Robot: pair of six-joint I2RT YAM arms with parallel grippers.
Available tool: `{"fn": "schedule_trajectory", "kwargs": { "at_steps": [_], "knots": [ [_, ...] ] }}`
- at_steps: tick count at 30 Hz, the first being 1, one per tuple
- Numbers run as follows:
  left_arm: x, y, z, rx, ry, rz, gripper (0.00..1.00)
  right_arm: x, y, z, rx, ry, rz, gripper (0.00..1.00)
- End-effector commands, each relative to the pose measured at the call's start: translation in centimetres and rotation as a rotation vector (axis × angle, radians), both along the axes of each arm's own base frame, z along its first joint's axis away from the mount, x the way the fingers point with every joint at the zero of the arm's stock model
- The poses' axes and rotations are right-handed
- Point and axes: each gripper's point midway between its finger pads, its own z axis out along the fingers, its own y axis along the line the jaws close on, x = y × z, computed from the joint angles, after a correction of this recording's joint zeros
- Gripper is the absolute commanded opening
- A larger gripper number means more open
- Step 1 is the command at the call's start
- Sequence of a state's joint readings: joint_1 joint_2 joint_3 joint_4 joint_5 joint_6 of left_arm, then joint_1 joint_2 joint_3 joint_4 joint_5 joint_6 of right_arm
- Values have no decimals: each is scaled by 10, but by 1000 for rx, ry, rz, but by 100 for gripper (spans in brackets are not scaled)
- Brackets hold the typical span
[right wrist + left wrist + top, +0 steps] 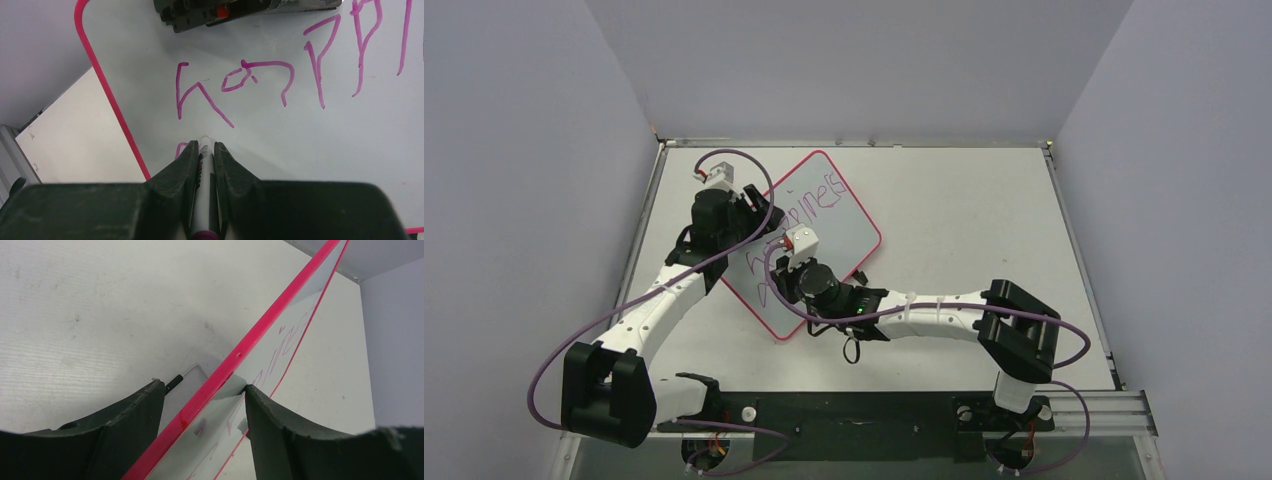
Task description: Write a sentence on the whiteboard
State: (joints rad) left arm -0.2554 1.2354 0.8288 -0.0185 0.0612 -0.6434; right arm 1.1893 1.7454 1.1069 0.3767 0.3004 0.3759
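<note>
Right gripper [205,146] clamping marker [205,167], slanted purple sentence [260,80], glossy red-framed whiteboard [325,150]

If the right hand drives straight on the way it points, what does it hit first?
The whiteboard. The marker clamped in the right hand leads, its tip at or just off the board surface near the "h" of the sentence. Whether it already touches is unclear.

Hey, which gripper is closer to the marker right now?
Right. The right gripper is shut on the marker, whose tip meets the whiteboard. The left gripper grips the whiteboard's red edge, away from the marker.
</note>
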Motion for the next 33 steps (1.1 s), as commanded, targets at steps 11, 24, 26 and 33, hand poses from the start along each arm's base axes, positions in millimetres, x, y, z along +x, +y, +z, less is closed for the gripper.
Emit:
{"fn": "schedule_trajectory", "kwargs": {
  "at_steps": [11, 24, 26, 33],
  "knots": [
    [-1, 0, -19, 68, 9, -5, 46, -38, -22, -60, -121, 84, 16, 0],
    [-1, 0, -19, 67, 8, -5, 46, -48, -9, -55, -129, 68, 36, 0],
    [-1, 0, -18, 69, 8, -4, 46, -46, -4, -49, -123, 59, 42, 0],
    [-1, 1, -19, 71, 10, -1, 46, -47, 10, -29, -79, 40, 74, 0]
  ]
}}
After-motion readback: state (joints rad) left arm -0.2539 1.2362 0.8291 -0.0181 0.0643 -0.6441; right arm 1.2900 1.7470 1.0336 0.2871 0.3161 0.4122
